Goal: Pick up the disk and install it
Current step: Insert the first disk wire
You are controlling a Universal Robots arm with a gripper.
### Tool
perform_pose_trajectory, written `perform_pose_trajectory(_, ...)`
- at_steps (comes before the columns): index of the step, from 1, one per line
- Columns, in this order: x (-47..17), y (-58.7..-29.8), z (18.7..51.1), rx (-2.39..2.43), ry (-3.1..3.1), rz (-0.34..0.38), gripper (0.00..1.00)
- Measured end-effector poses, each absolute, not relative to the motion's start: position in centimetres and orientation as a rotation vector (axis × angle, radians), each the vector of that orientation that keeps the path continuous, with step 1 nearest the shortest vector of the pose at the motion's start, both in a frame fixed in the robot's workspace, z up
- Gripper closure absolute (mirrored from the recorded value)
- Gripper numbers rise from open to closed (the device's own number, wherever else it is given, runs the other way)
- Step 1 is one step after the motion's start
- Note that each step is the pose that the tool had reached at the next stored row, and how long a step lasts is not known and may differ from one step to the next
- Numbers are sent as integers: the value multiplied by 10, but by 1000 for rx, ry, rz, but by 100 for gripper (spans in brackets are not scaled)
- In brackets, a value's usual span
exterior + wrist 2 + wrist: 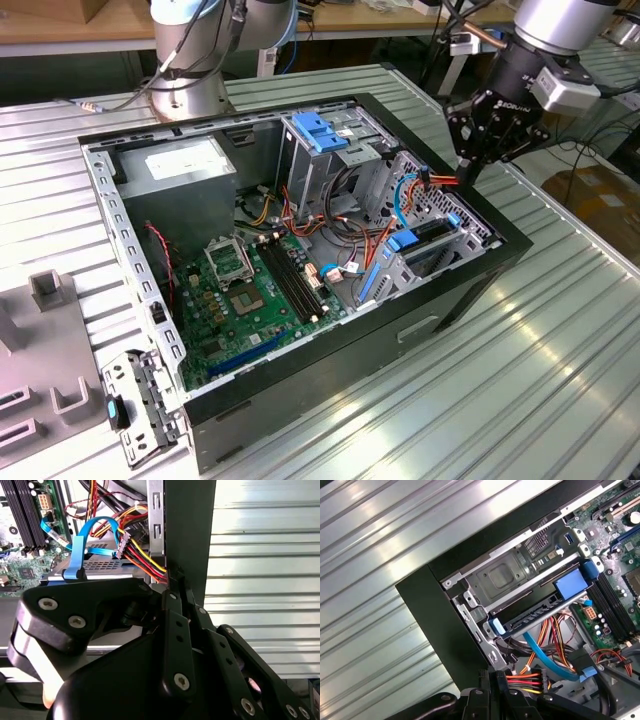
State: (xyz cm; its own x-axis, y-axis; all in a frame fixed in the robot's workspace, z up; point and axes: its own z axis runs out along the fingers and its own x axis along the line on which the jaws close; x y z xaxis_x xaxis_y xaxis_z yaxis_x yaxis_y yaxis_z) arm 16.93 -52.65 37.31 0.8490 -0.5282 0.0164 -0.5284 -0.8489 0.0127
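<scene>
Disk lies slotted in the metal drive bay just beneath my pincer, which I see clenched on the end of a red, yellow and orange wire bundle. A blue ribbon cable loops close by. Farther out, the open computer case rests on the ribbed table.

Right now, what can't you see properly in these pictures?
- The disk: the first wrist view shows it edge-on inside the metal cage, which hides its label.
- The wires: in the second wrist view they run into the shut gripper, whose own body hides where they go next.
- The arm: the exterior view's top edge cuts it off.
</scene>
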Motion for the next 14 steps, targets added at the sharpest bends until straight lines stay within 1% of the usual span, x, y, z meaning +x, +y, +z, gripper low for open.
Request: perform_pose_trajectory(14, 166, -526, 373, 3005, -858, 19, 84)
